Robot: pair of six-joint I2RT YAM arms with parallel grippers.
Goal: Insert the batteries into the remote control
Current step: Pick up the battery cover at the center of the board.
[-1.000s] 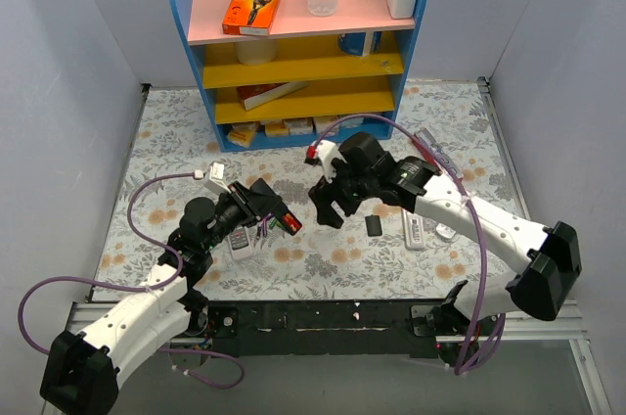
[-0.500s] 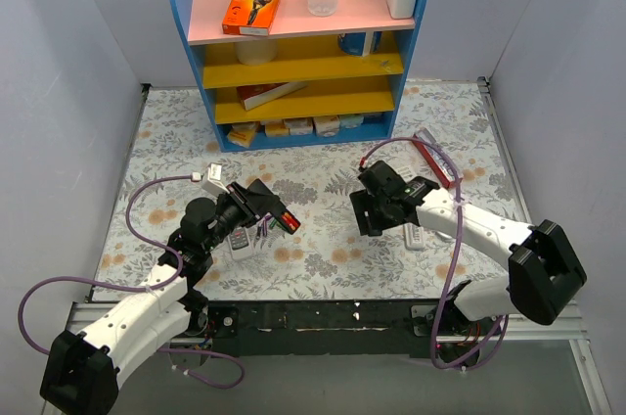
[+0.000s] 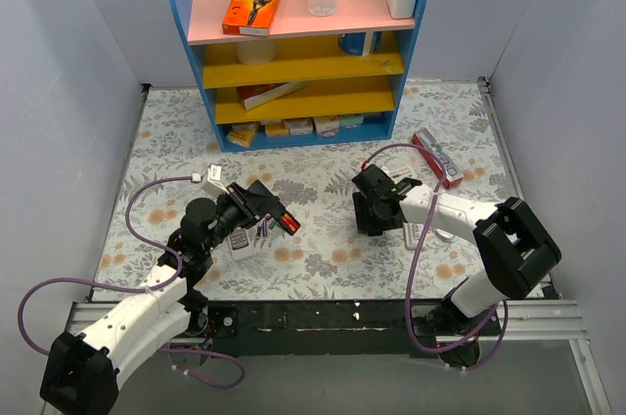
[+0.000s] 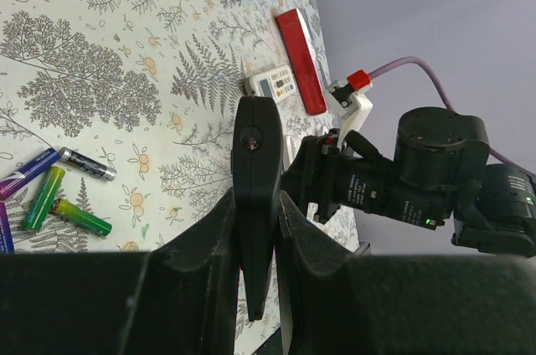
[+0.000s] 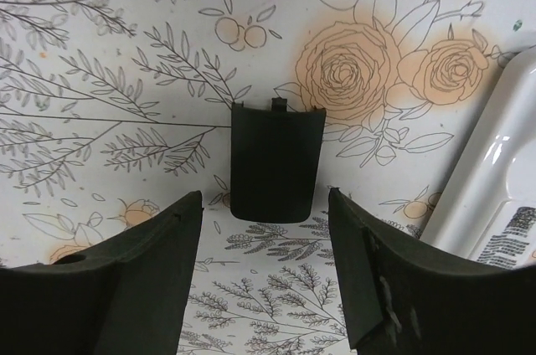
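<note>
My left gripper [image 3: 264,206] [image 4: 255,204] is shut on the slim black remote control [image 4: 255,146], holding it edge-on above the table; in the top view something red shows at the remote's [image 3: 282,212] outer end. Several batteries [image 4: 59,196], green, purple and black, lie loose on the mat below it, and in the top view they [image 3: 262,231] lie just under the left gripper. My right gripper [image 3: 376,212] [image 5: 266,238] is open and low over the mat. A small black battery cover [image 5: 276,162] lies flat just beyond its fingertips, between the lines of the two fingers.
A white remote [image 5: 494,196] [image 3: 412,230] lies right of the cover. A grey-white remote [image 3: 240,245] lies under the left arm. A red box [image 3: 436,157] [image 4: 301,62] lies at the right. The blue shelf unit [image 3: 293,43] stands at the back.
My right arm has swung right from mid-table, pulled in and lowered over the black cover. My left arm has held still with the remote.
</note>
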